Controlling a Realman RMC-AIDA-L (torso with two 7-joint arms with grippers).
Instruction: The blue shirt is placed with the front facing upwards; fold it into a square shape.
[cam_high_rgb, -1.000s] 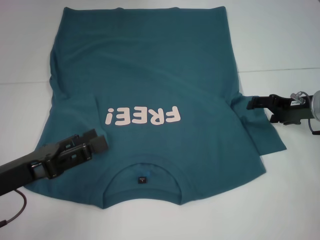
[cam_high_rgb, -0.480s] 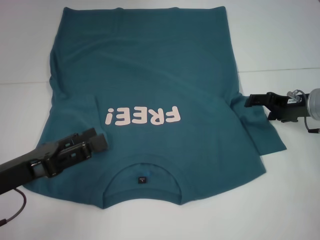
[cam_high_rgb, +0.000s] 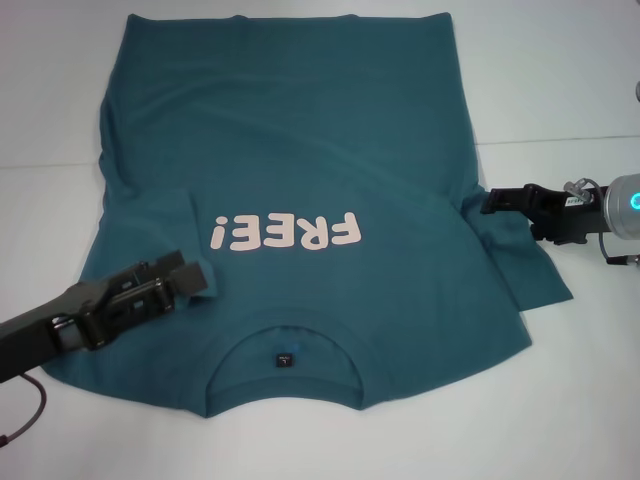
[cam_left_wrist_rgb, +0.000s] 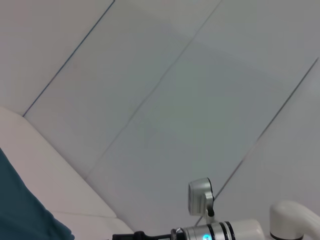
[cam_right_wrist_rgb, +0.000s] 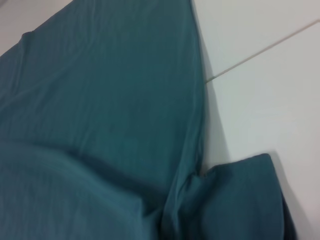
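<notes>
Shirt (cam_high_rgb: 300, 180) flat, lettering up. Left gripper (cam_high_rgb: 195, 280) over left sleeve (fold already in), right gripper (cam_high_rgb: 492, 201) at right sleeve; both open, holding nothing.

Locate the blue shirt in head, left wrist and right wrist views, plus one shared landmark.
Head view: the blue shirt fills the centre, spread flat on the white table, collar nearest the robot.
Left wrist view: only a teal corner at the picture's lower left edge.
Right wrist view: the cloth covers most of the picture, the right sleeve folded beside the body.
Shared landmark: the shirt's teal edge against the white table.
</notes>
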